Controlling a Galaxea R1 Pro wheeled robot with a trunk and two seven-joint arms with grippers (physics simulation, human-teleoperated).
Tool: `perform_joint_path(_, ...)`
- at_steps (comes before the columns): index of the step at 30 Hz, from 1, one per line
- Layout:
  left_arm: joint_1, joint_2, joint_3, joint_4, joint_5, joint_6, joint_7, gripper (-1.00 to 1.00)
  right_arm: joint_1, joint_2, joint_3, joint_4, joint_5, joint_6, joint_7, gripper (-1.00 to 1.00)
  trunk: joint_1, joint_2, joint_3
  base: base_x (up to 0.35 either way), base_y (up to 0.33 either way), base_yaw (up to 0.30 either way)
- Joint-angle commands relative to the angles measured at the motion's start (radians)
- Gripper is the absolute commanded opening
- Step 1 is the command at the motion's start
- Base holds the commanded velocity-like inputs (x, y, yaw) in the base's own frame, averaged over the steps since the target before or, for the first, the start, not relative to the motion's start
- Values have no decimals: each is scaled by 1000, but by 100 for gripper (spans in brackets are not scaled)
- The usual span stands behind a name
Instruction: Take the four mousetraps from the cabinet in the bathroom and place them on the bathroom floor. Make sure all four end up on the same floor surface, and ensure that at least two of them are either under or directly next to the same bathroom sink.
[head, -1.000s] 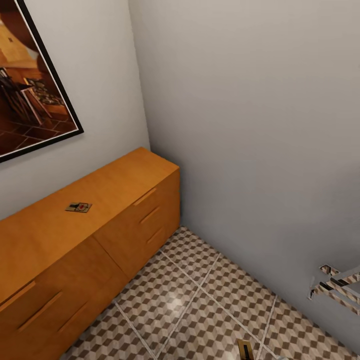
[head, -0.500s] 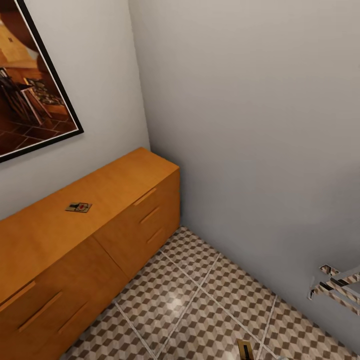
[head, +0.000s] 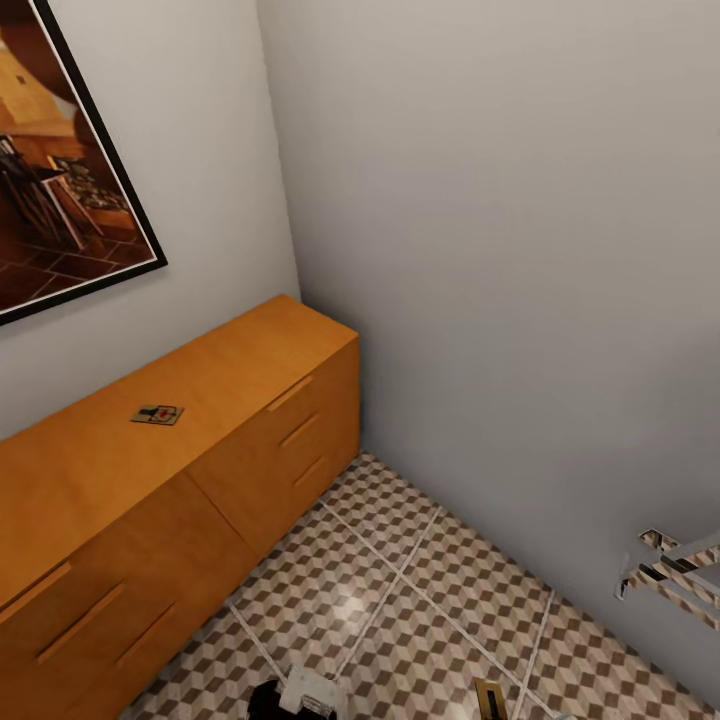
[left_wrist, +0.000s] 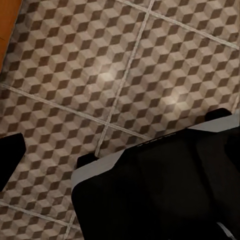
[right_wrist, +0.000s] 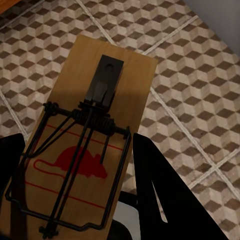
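The grey walls (head: 500, 230) meet in a corner, and below them the bathroom floor (head: 400, 600) spreads out in large square tiles printed with small brown, beige and white cubes, split by pale grout lines. Against the wall with the framed picture (head: 60, 160) stands the cabinet (head: 240, 400), a low, wide orange-brown sideboard with drawer fronts and slim bar handles. A chrome rack (head: 670, 575) juts from the other wall, near the head view's edge. On the cabinet top lies one mousetrap (head: 157, 414), flat, a small tan board with dark wire and a red mark. At the head view's lower edge a dark and white part of the robot (head: 300, 692) shows above the tiles. The right gripper (right_wrist: 75, 200) holds a second mousetrap (right_wrist: 95, 140) above the floor, its dark fingers (right_wrist: 155, 190) set on either side of the board; this one shows a tan wooden base, a black metal plate, coiled spring, wire bar and a red mouse print. The left gripper (left_wrist: 45, 160) hangs over bare tiles; I cannot tell how wide its fingers stand.
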Motion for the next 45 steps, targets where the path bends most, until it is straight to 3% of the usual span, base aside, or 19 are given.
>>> perform_joint_path(1, -1, -2, -3, -33, -1, 22, 4, 100, -1, 0, 7, 1, -11, -2, 4, -100, 1, -2, -1, 0, 0, 0)
perform_joint_path(11, -48, -7, -6, -86, -2, 100, 4, 100, -1, 0, 7, 0, -11, -2, 4, -100, 1, -2, -1, 0, 0, 0)
perform_joint_path(18, -177, -7, -7, -90, -1, 217, 1, 100, -1, 0, 7, 0, -11, -2, 4, -100, 1, -2, -1, 0, 0, 0)
perform_joint_path(24, -373, -7, -7, -90, 4, 297, 3, 100, -1, 0, 7, 1, -11, -2, 4, -100, 1, -2, -1, 0, 0, 0)
perform_joint_path(25, -467, -7, -7, -87, 14, 326, 3, 100, -1, 0, 7, 0, -11, -2, 4, -100, 1, -2, -1, 0, 0, 0)
perform_joint_path(26, -502, -7, -7, -85, 21, 333, 4, 100, -1, 0, 7, 0, -11, -2, 4, -100, 1, -2, -1, 0, 0, 0)
perform_joint_path(28, -644, -7, -7, -63, 59, 348, 5, 100, -1, 0, 7, 0, -11, -2, 4, -100, 1, -2, -1, 0, 0, 0)
perform_joint_path(30, -717, -7, -6, -44, 80, 352, 6, 100, -1, 0, 7, 0, -11, -2, 4, -100, 1, -2, -1, 0, 0, 0)
perform_joint_path(31, -823, -7, -5, 5, 103, 356, 6, 100, -1, 0, 7, 0, -11, -2, 4, -100, 1, -2, -1, 0, 0, 0)
perform_joint_path(32, -890, -7, -3, 57, 114, 357, 6, 100, -1, 0, 7, 0, -11, -2, 4, -100, 1, -2, -1, 0, 0, 0)
perform_joint_path(35, -1042, -6, 28, 196, 147, 358, 6, 100, -1, 0, 7, 0, -11, -2, 4, -100, 1, -2, -1, 0, 0, 0)
perform_joint_path(41, -1223, -4, 133, 342, 185, 356, 5, 100, -1, 0, 7, 0, -11, -2, 4, -100, 1, -2, -1, 0, 0, 0)
perform_joint_path(45, -1280, 9, 165, 373, 191, 356, 7, 100, -1, 0, 7, 0, -11, -2, 4, -100, 1, -2, -1, 0, 0, 0)
